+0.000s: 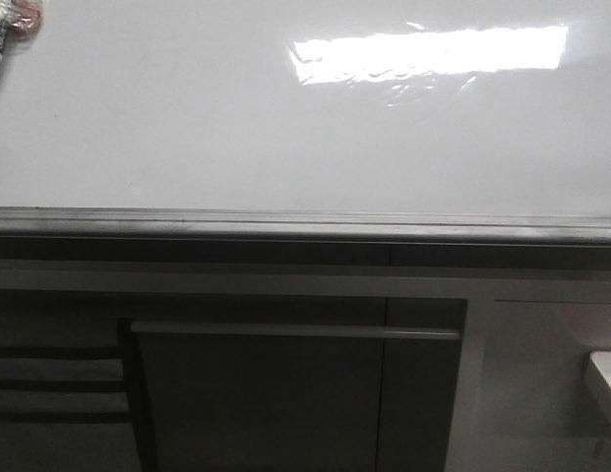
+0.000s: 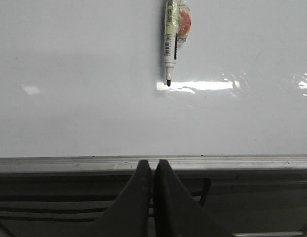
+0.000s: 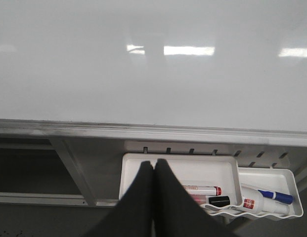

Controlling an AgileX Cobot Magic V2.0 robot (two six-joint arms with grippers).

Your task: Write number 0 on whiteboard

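While both sets of fingers sit pressed together and hold nothing, I see the large glossy white whiteboard [image 1: 187, 128] bare, with no drawn 0 anywhere on it.

From my front camera the board fills the upper half, glare streaked across its right part, its grey metal edge strip [image 1: 305, 224] running along the bottom above the dark grey cabinet fronts [image 1: 256, 393]. A white-barrelled marker with a black tip [image 2: 169, 42] lies on the board at its far left corner, uncapped, beside a small orange-and-clear wrapped item [image 2: 184, 22]. My left gripper [image 2: 153, 170] hangs below the edge strip, well apart from the marker. My right gripper [image 3: 153, 173] is over a white plastic tray [image 3: 143, 163] holding a red-capped marker [image 3: 202, 189]; a second tray [image 3: 286, 175] holds a blue-capped one [image 3: 274, 195].
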